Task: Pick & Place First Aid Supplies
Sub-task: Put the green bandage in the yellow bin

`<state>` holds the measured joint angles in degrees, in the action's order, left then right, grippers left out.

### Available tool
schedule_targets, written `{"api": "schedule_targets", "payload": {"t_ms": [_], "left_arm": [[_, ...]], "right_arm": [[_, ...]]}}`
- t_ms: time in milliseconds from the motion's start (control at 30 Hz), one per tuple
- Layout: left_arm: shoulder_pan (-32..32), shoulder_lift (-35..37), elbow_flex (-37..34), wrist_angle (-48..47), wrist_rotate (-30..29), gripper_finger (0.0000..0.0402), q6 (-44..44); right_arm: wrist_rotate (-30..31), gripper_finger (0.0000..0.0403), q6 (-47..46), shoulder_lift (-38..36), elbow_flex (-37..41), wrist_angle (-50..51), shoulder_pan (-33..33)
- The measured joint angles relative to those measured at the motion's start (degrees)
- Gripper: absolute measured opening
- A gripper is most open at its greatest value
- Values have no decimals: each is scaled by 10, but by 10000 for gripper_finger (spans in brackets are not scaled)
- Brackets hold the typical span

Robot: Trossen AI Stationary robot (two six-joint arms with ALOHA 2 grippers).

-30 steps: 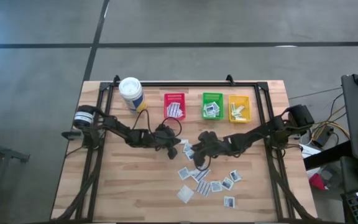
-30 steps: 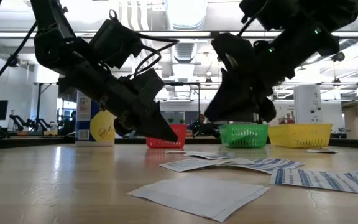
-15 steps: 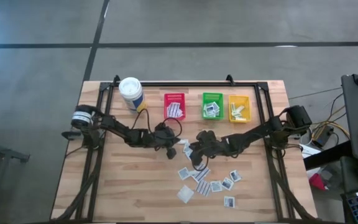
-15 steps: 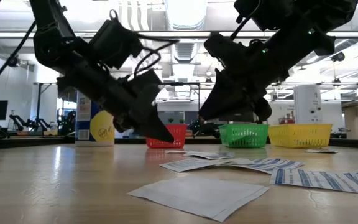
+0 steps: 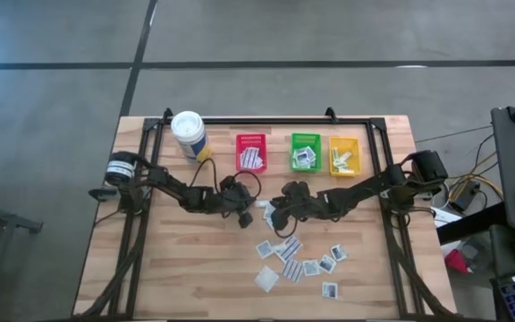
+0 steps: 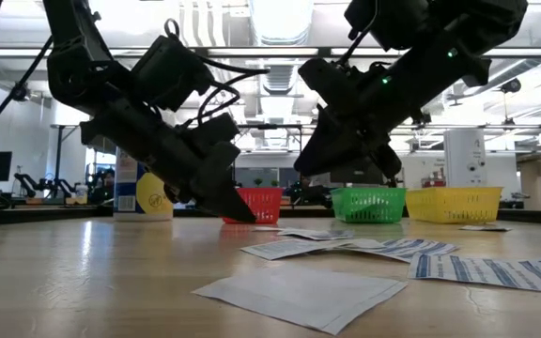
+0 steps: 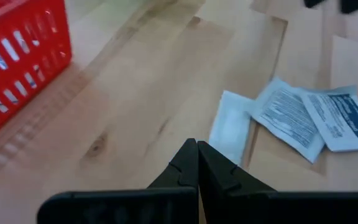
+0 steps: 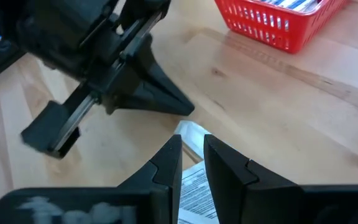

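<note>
I judged the job partly done: the 3 bins (image 5: 304,152) already held packets, while about a dozen packets (image 5: 299,260) lay loose on the table (image 5: 177,268). My left pincer (image 7: 197,157) was clenched empty; my right pincer (image 8: 193,155) stood slightly parted, holding nothing.

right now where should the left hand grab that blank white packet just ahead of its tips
The blank white packet lies flat on the table, one edge tucked against the printed packets. Best come from above and pinch its free long edge on the bare-wood side; the left hand is shut and must open first.
</note>
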<state>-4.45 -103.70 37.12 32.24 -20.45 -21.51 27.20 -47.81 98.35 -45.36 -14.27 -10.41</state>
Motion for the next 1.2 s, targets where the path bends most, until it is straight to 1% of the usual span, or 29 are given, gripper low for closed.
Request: {"api": "schedule_targets", "payload": {"t_ms": [367,467,800,1000,1200], "left_arm": [[-7,0,0,1,3,0,-4],[-6,0,0,2,14,0,-5],[-8,0,-6,1,9,0,-8],[-8,0,-12,1,8,0,-14],[-9,0,-15,3,8,0,-16]], "right_arm": [[0,63,4,0,1,3,5],[0,63,7,2,1,2,12],[0,63,-1,64,-11,-19,32],[-4,64,-1,74,-22,-18,33],[-8,84,-29,74,-22,-14,39]]}}
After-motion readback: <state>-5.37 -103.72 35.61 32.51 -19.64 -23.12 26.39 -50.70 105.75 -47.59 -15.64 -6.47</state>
